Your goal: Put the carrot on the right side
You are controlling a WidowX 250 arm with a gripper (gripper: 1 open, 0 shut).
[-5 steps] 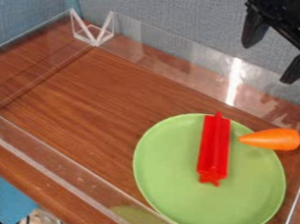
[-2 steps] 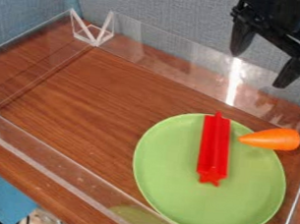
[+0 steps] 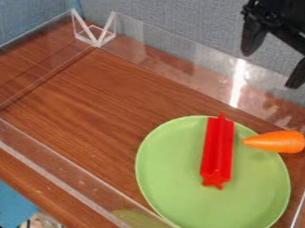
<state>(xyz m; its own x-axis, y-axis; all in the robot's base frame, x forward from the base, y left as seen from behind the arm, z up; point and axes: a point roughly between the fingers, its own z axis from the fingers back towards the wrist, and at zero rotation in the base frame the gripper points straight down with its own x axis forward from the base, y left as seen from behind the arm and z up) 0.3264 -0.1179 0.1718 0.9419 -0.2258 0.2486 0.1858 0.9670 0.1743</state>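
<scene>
Black fingers [image 3: 280,59] spread wide (holding nothing), angled down, hovering above carrot [image 3: 277,141] on plate [image 3: 177,183] edge.

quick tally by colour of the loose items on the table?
Orange: 1, the carrot
Red: 1, the long block
Green: 1, the round plate
Total: 3
</scene>
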